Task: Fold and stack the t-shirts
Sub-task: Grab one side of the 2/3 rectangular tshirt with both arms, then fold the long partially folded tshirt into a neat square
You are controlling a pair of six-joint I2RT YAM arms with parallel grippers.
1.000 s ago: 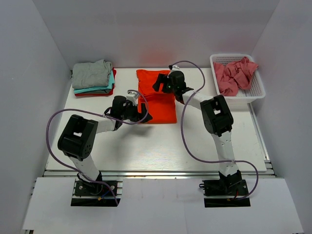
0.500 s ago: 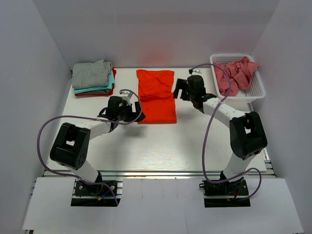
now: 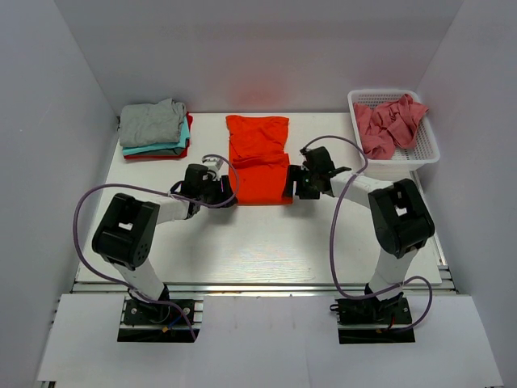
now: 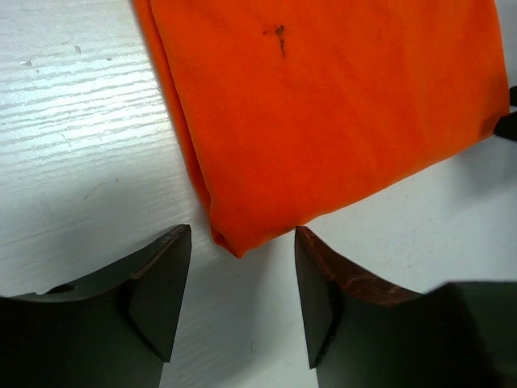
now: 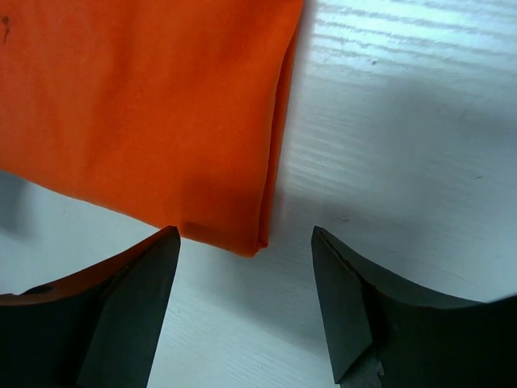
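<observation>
Top view
- Shirt: the orange shirt (image 3: 258,160) lies flat on the counter (image 3: 266,242), mid-back, apart from everything else.
- Long axis: runs from near edge to far edge, so the 2 near corners face the arms.
- Left pincer: the left pincer (image 3: 220,191) is at the near-left corner.
- Right pincer: the right pincer (image 3: 297,183) is at the near-right corner, at about the same depth.
- Nearer arm: each arm is nearest its own corner, and neither has to cross over.
- Stack: the stack (image 3: 153,128) of folded shirts, grey on top, sits at far left.
- Basket: the basket (image 3: 428,149) at far right holds a crumpled pink shirt (image 3: 388,123).

Left wrist view
- Pincer state: fingers apart, gripping nothing.
- Relation: the shirt corner (image 4: 238,242) points into the gap, and its tip is just inside the fingertips. The cloth extends ahead and to the right.

Right wrist view
- Pincer state: fingers apart, gripping nothing.
- Relation: the shirt corner (image 5: 254,242) sits roughly mid-gap. The cloth extends ahead and to the left, with its layered edge facing the bare counter.

Judgement
- Step: likely a 2-corner pinch, then a fold along the long axis toward the far edge.
- Requirement: both pincers need to advance slightly and catch every layer.
</observation>
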